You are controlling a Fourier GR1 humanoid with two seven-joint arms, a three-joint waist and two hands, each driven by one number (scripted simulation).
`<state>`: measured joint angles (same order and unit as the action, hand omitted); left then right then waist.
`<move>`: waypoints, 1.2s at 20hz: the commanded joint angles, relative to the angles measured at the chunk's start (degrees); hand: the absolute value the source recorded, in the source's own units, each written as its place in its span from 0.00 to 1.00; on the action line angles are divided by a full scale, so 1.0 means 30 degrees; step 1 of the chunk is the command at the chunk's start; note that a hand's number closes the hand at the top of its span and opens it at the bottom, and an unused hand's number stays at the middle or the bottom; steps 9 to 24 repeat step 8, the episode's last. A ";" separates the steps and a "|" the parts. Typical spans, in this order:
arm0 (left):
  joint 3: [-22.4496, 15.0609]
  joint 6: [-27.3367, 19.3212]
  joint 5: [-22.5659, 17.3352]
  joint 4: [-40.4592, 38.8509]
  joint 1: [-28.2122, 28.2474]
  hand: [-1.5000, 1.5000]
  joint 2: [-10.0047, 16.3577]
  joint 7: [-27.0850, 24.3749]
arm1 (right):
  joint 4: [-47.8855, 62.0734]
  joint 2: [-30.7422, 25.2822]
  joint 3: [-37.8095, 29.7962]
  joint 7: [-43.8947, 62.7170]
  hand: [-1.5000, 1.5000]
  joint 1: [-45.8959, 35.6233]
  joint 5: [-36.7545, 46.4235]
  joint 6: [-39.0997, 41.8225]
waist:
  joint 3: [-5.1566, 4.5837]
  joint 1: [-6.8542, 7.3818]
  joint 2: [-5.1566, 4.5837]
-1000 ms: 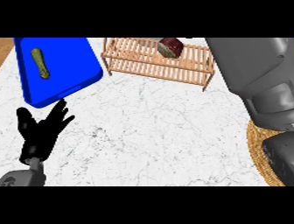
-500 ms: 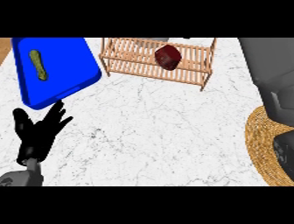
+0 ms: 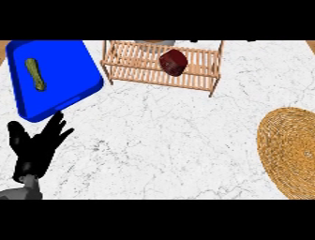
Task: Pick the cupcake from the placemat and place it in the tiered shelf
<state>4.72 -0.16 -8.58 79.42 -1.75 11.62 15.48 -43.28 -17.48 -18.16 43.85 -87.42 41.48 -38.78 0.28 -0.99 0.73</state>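
Evidently the cupcake [image 3: 173,62] is set on the tiered shelf [image 3: 129,58] as tasked — the left hand [image 3: 34,147] is rested lower left, fingers spread.

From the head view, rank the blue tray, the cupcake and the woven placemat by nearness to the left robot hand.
From the left robot hand, low at the left:
1. Blue tray, just above it, far left.
2. Cupcake, on the tiered shelf, top centre.
3. Woven placemat, across the counter at the right edge.
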 commanded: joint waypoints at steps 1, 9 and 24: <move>-0.0100 0.0551 0.0133 -0.0444 0.1303 0.50 0.0085 -0.0654 | -0.2628 -0.1461 -0.0823 0.0448 0.00 0.1978 -0.1021 0.0650 | -0.0077 -0.0096 -0.0046; 0.0326 0.0197 -0.0224 -0.0659 0.0125 0.50 0.0005 0.0477 | -0.9843 -0.2531 -0.0705 0.2571 0.00 0.6180 -0.3097 0.4928 | -0.0083 -0.0408 0.0003; 0.0326 0.0197 -0.0224 -0.0659 0.0125 0.50 0.0005 0.0477 | -0.9843 -0.2531 -0.0705 0.2571 0.00 0.6180 -0.3097 0.4928 | -0.0083 -0.0408 0.0003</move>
